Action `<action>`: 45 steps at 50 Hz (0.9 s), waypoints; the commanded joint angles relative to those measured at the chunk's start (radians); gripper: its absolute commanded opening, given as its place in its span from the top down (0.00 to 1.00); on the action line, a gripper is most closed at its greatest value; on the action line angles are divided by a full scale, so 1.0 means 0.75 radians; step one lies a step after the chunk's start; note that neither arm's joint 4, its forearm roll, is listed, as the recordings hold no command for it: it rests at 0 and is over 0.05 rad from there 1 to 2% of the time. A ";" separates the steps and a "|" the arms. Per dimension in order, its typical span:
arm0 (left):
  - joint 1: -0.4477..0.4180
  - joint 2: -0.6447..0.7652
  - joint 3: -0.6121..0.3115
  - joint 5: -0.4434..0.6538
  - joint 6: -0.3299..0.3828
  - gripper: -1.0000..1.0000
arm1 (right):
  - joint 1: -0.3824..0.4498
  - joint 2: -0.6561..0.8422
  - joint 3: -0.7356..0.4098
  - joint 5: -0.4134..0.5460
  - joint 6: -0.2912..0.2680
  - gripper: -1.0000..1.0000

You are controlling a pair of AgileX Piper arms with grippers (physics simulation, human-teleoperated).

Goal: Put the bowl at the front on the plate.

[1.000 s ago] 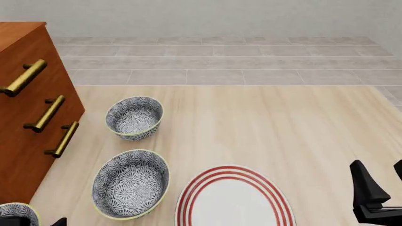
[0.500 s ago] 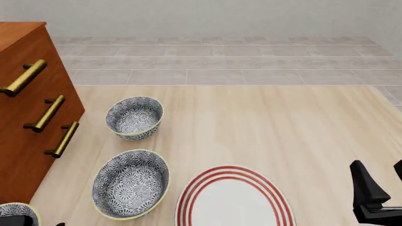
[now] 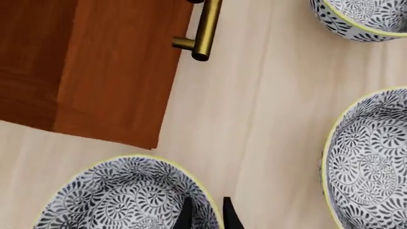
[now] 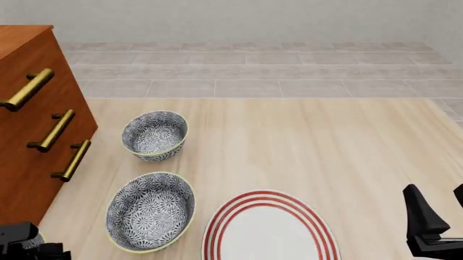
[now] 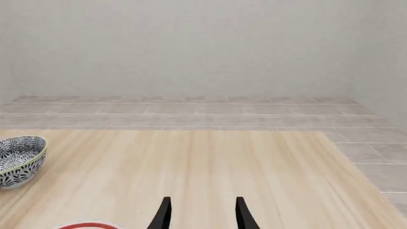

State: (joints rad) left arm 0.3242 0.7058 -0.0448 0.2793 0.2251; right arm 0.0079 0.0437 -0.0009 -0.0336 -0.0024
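The bowl at the front [image 3: 121,195] fills the near part of the left wrist view, blue-grey floral with a pale-yellow rim. My left gripper [image 3: 207,205] has one finger inside that rim and one outside, closed narrowly on it. In the front view the left gripper [image 4: 25,244] covers this bowl at the bottom left corner. The plate [image 4: 269,227], white with red rings, lies at the front centre, to the right of the middle bowl [image 4: 150,211]. My right gripper [image 4: 439,208] hovers open at the front right with nothing between its fingers, as the right wrist view shows [image 5: 202,214].
A third bowl [image 4: 154,134] stands farther back on the left. The wooden drawer cabinet [image 4: 32,135] with brass handles [image 4: 71,160] lines the left edge, close to the gripped bowl. Tiled floor lies beyond the table's far edge.
The left arm has come into the front view's bottom left corner and now covers the front bowl that was showing there. The right arm, plate and other bowls have not moved.
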 commanded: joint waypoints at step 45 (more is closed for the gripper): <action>-0.227 -0.635 -0.299 0.500 0.050 1.00 | 0.002 0.001 0.000 -0.002 -0.009 0.00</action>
State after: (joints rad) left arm 0.1990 0.2891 -0.1851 0.6089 0.2411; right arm 0.0090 0.0442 -0.0010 -0.0348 -0.0098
